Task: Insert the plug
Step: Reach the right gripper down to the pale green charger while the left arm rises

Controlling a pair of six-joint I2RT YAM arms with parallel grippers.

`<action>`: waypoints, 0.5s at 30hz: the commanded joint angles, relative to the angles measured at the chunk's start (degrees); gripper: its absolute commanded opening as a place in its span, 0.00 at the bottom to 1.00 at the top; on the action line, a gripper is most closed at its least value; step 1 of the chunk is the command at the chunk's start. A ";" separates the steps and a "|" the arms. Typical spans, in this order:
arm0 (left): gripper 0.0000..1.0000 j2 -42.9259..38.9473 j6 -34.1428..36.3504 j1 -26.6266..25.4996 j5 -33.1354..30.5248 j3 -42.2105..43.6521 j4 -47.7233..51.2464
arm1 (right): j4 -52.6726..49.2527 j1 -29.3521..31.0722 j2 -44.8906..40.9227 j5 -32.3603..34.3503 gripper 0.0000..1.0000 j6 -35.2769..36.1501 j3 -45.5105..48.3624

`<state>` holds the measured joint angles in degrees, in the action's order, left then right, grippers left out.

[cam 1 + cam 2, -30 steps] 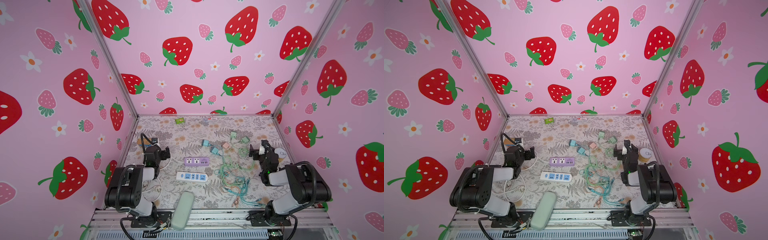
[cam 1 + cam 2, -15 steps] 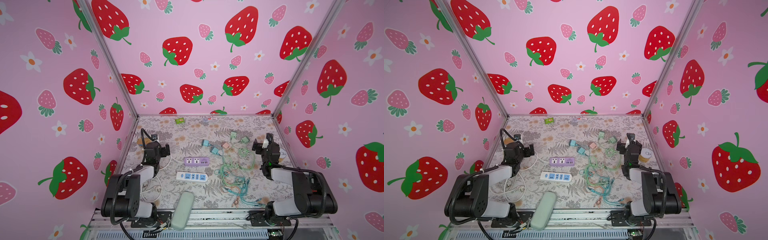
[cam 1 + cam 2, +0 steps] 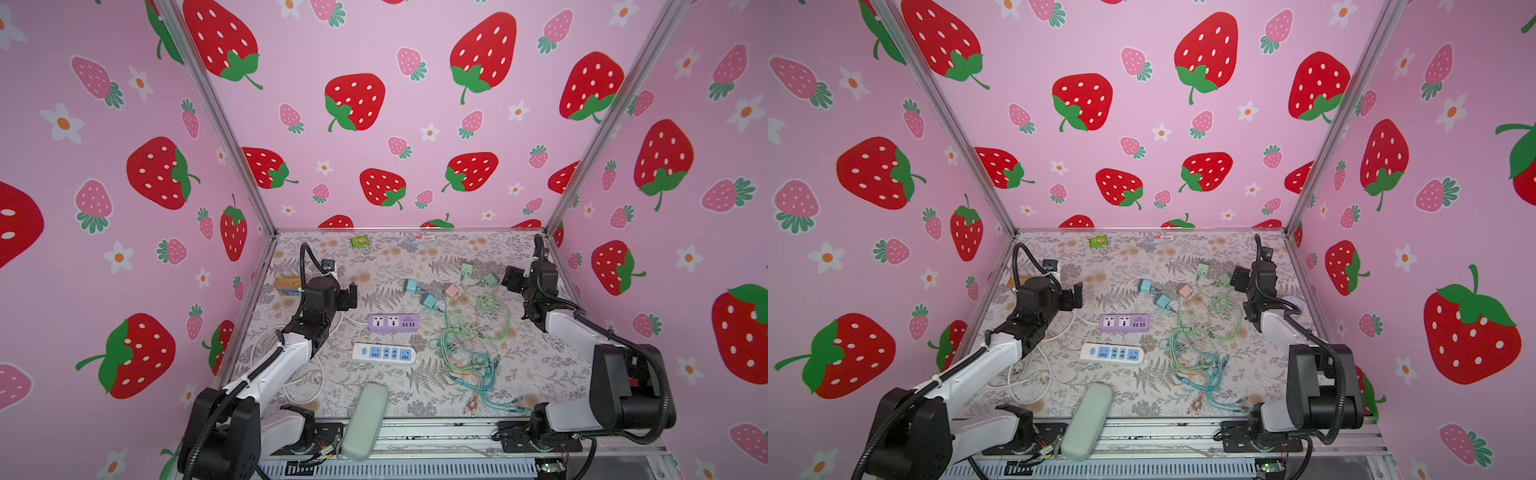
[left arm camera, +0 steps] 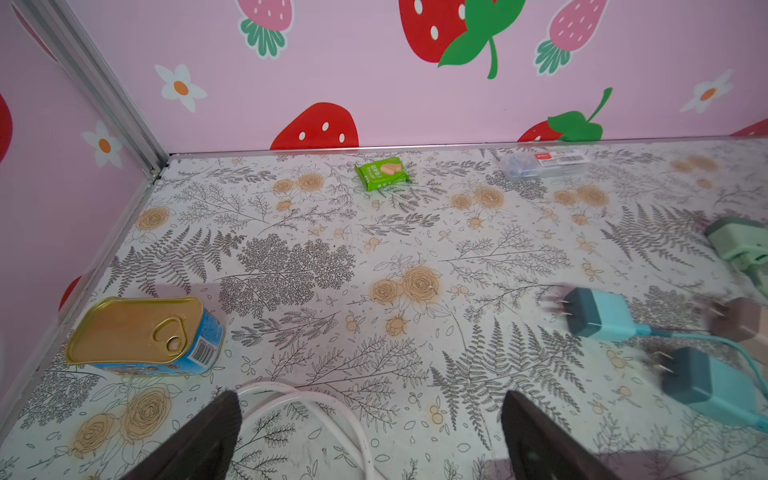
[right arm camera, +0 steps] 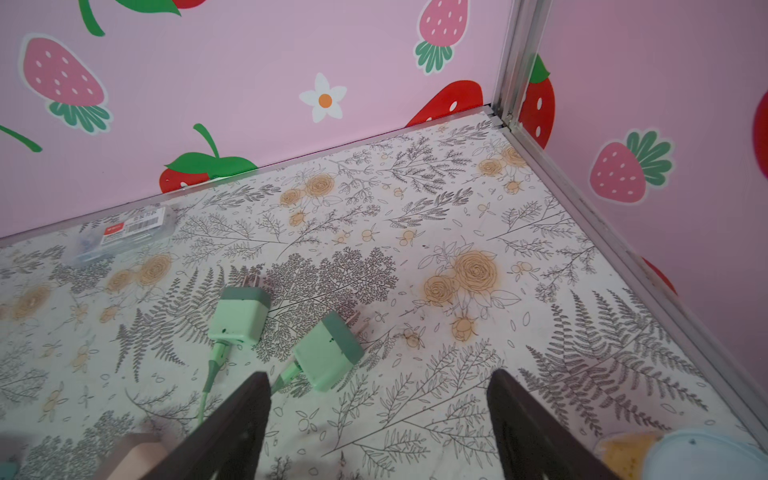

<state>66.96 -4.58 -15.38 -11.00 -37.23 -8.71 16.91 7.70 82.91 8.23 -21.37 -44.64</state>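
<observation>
The step in hand looks like the reach for a plug. The right gripper [image 5: 376, 388], wide open and empty, hovers just short of a green plug [image 5: 328, 353] on the far right of the surface [image 5: 457, 208]. The left gripper [image 4: 372, 401] is equally open and empty. Next, the right gripper should close across the plug's body, then carry it left to the purple power strip [image 3: 393, 323].

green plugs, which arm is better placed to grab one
Right: the right tool, open, hangs just beside the nearer green plug; the left tool is far off, by the tin can.
</observation>
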 commanded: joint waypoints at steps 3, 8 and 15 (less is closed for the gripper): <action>0.99 -2.97 -3.25 -2.28 -0.16 -4.71 10.83 | -8.02 0.84 4.85 -1.61 0.81 -7.05 -5.90; 0.99 -6.18 -6.18 -4.35 0.19 -5.39 14.41 | -11.35 1.69 11.61 -0.71 0.78 -9.50 -11.37; 0.99 -9.53 -9.47 -7.00 2.70 -0.33 12.47 | -8.38 3.64 17.00 1.00 0.78 -14.84 -13.17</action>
<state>58.19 -11.90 -21.23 -9.37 -39.11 3.31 8.88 10.26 98.59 7.60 -31.99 -55.96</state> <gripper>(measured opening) 0.989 0.776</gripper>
